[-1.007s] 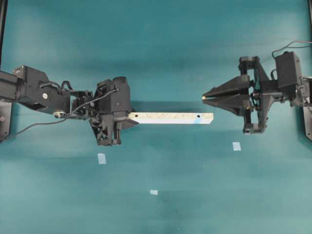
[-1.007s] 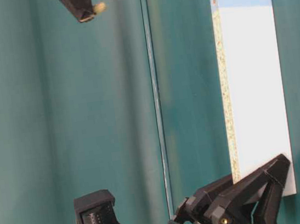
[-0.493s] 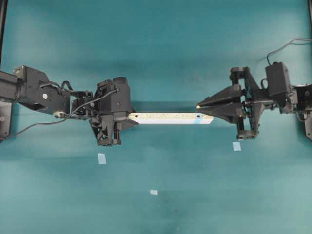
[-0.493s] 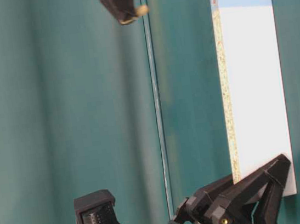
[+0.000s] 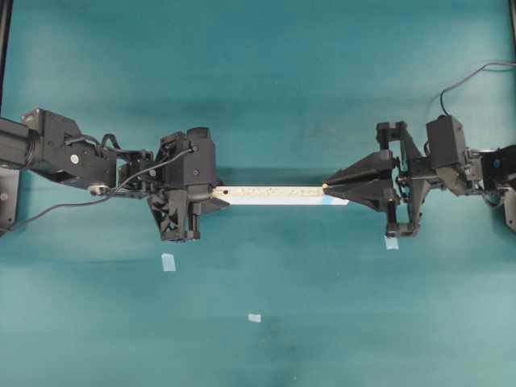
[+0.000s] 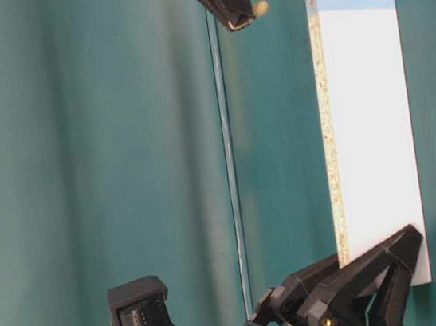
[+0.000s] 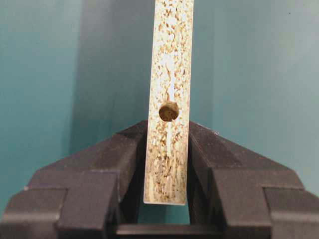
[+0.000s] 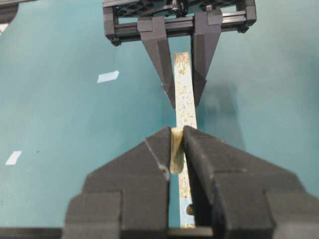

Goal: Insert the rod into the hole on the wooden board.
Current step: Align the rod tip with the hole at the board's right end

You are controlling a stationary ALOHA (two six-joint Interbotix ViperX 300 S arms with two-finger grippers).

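**Mira:** While the left gripper [image 5: 205, 193] is clamped on one end of the wooden board [image 5: 274, 192], what is your worry?

**Tomas:** The alignment. The right gripper [image 8: 177, 144] is closed on the rod [image 8: 177, 149], which stands between its fingertips above the board's narrow speckled edge. The hole [image 8: 190, 210] with the blue mark sits low in the right wrist frame, farther from the camera than the rod tip.

**Mira:** So the rod can miss?

**Tomas:** I think yes. If it comes down off the centre, it can hit the edge, tilt between the fingertips or slip out.

**Mira:** And the board?

**Tomas:** It is held only at the left of the overhead frame. A push at the far end could turn it in the grip.
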